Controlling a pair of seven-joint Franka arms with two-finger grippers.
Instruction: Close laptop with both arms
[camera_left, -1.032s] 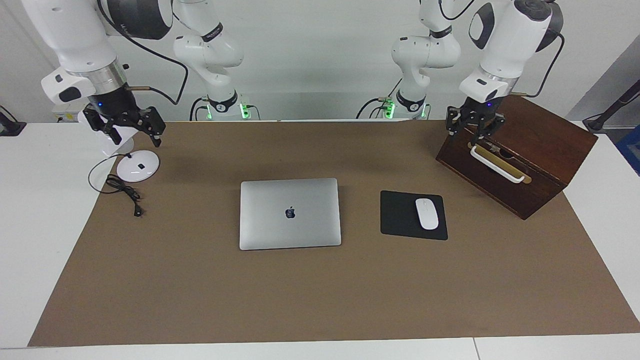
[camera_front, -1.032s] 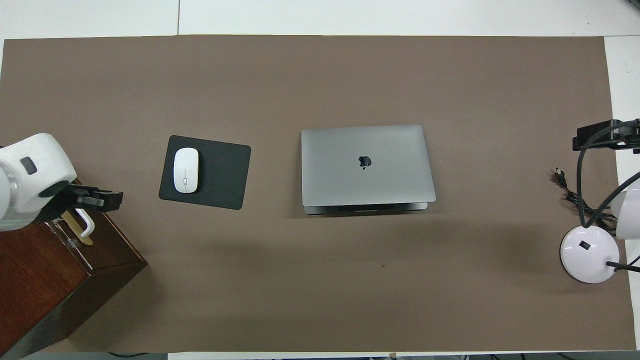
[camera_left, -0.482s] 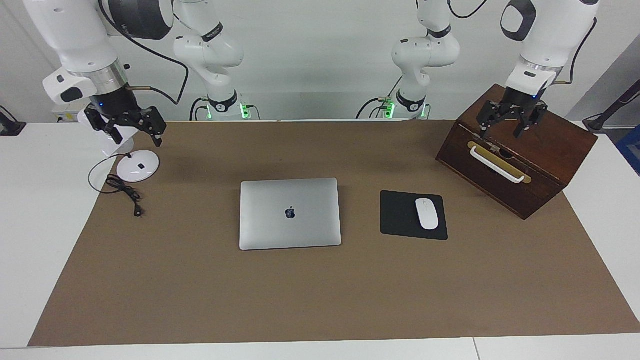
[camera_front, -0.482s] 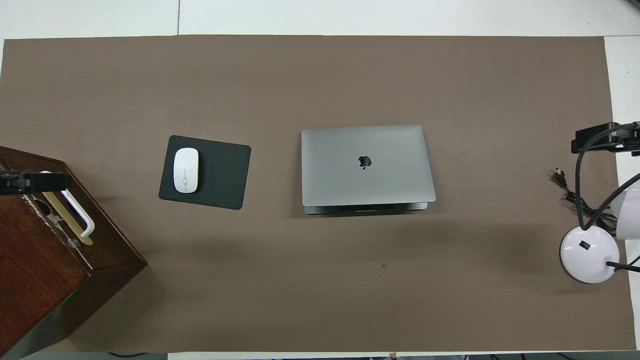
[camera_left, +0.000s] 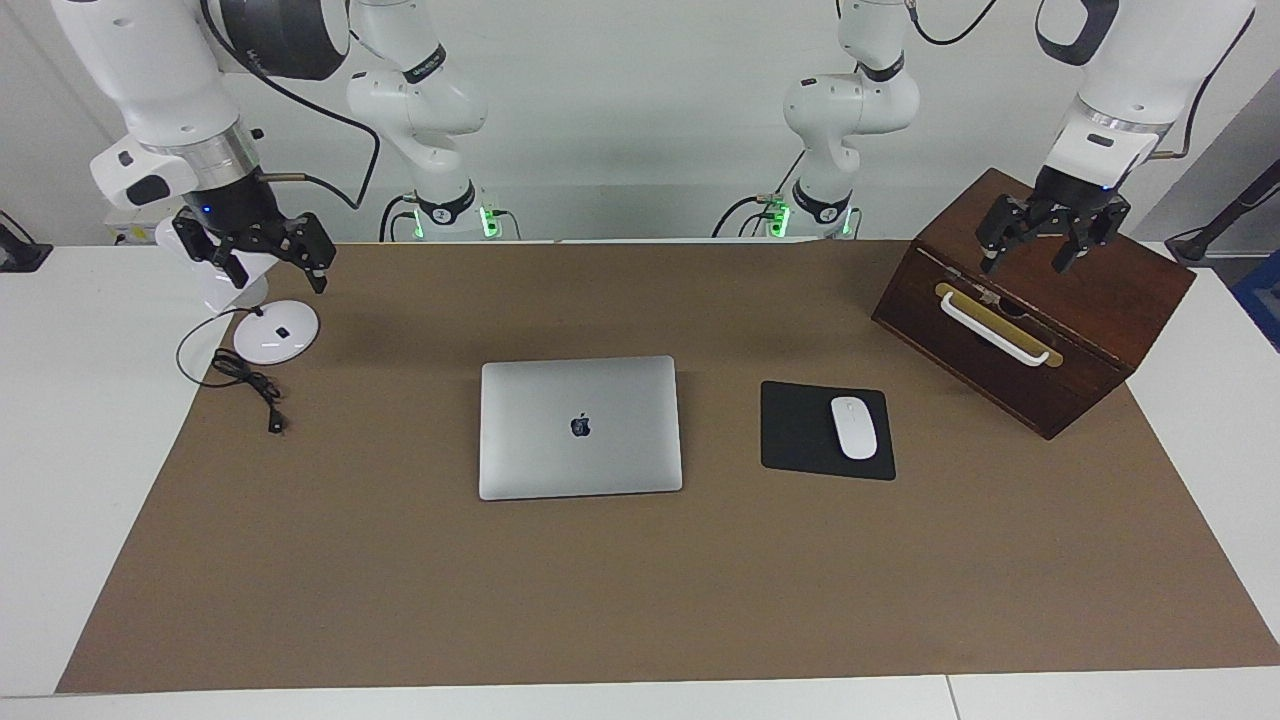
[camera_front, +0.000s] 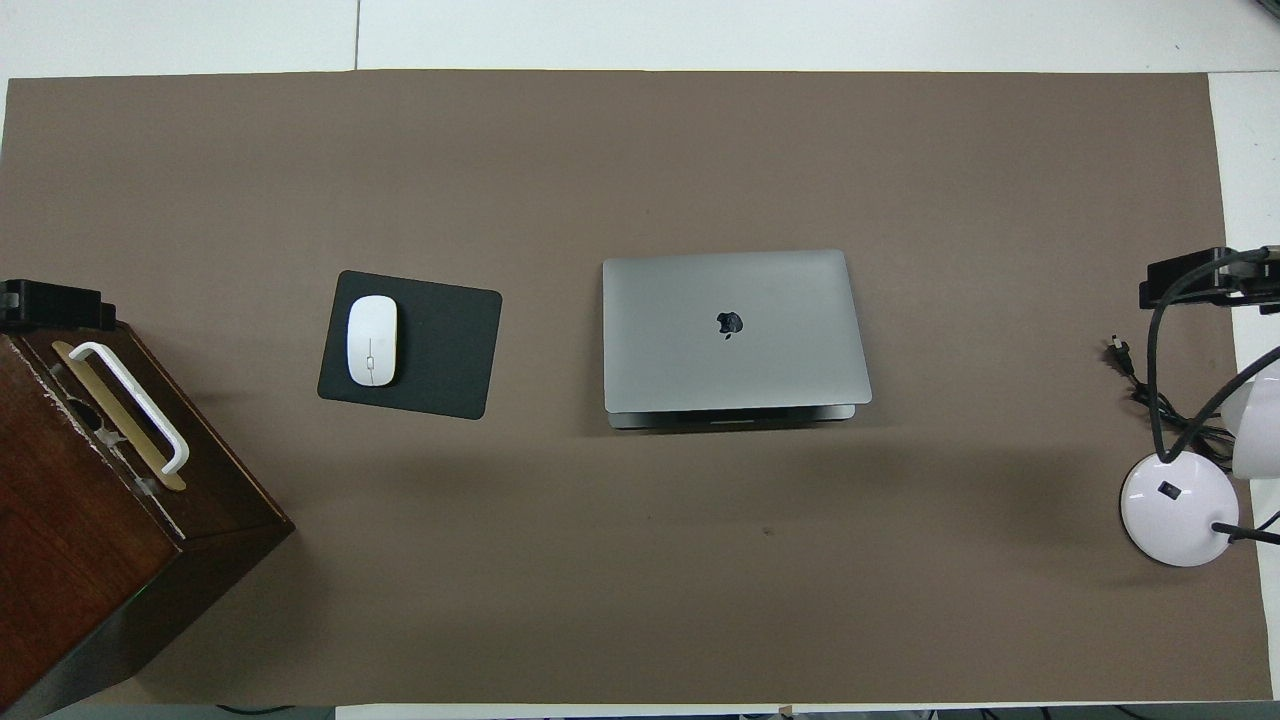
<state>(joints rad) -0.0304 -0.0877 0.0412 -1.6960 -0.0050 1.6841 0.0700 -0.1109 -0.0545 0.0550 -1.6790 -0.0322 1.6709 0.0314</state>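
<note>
Left arm's black two-finger gripper raised, fingers spread, pointing down. Right arm's black two-finger gripper raised, fingers spread too, pointing down.

Laptop lies shut on brown mat, apple logo up, mid-table as I see it from above. Black mouse pad sits beside it toward left arm's end, white mouse resting on pad. Dark wooden box with white handle stands at that same end, nearer robots. Left gripper shows only as black tip over box's edge. Right gripper pokes in at right arm's end, over white lamp base and black cord.
</note>
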